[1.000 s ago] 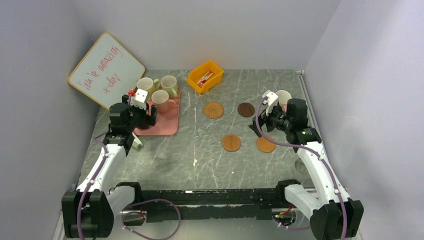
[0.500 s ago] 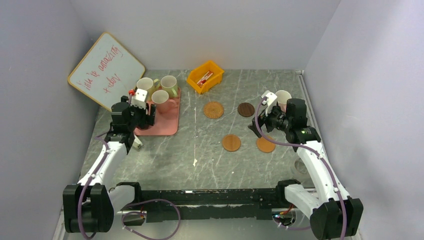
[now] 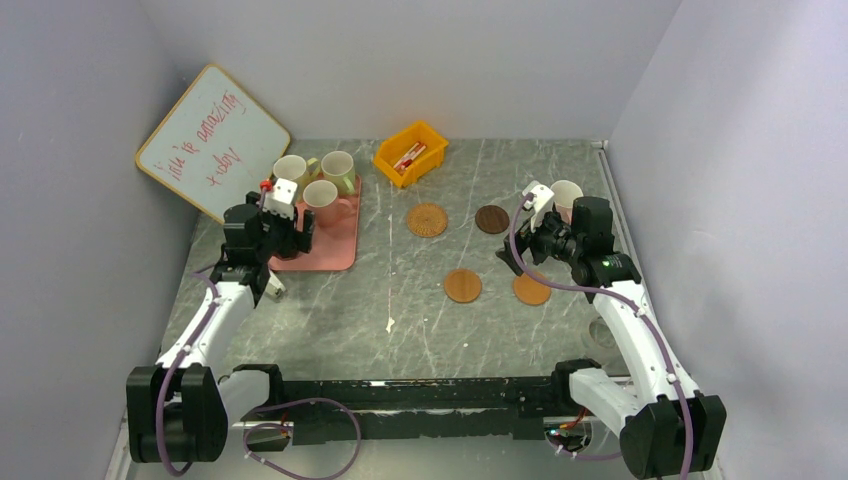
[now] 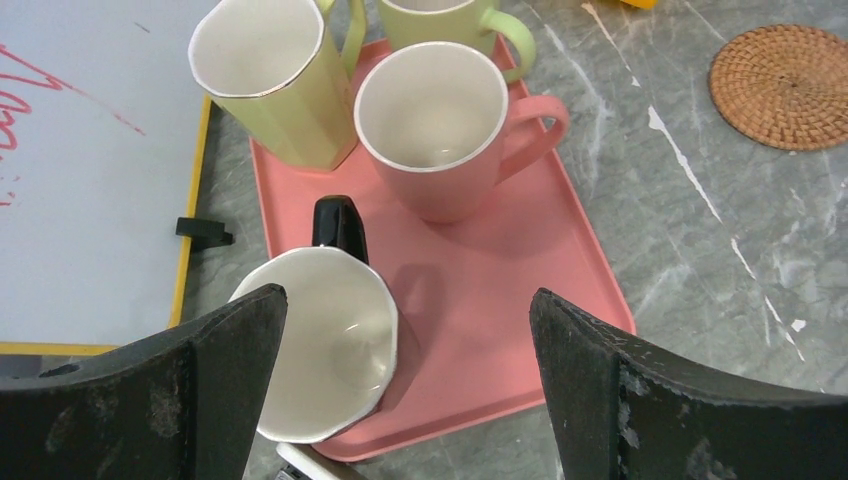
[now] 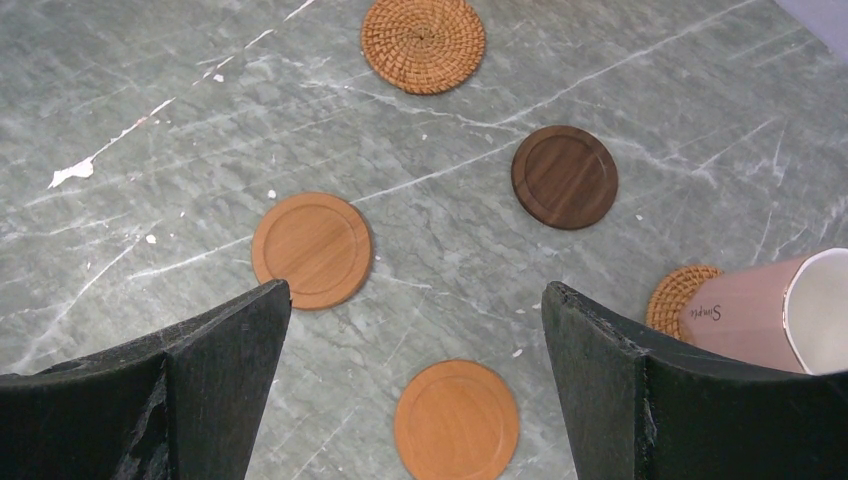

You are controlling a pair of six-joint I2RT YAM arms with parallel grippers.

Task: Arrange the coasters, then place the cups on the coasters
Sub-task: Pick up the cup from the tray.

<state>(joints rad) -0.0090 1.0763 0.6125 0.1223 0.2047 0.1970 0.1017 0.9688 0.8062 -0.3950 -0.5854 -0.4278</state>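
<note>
The left gripper hangs over the near end of a smooth pink rectangular tray. Its matte black fingers are spread fully apart and grip nothing. The tray lies at about 10 o'clock on the grey, white-veined stone-look table. Four glossy cups stand upright on it. A black cup with a wavy white rim and white inside sits right below the gripper, close to one finger, its handle pointing to 12 o'clock. A round pink cup stands just beyond it, handle toward 3 o'clock. A faceted pale green cup is at 11 o'clock from the pink one. A second green cup at 12 o'clock is cut off by the frame edge. The right gripper is equally wide open and empty, hovering over the coasters on the table's right half. An orange-brown coaster, a flat wooden disc with a shallow raised rim, lies at 9 o'clock beneath it. A second orange-brown coaster of the same make lies at 6 o'clock. A dark brown coaster with visible grain lies at 1 o'clock. A woven coaster of coiled tan fibre lies at 12 o'clock. All four are well apart. At 3 o'clock a faceted pale pink cup with small lettering covers most of another woven coaster. A yellow plastic bin sits at the table's 12 o'clock.
</note>
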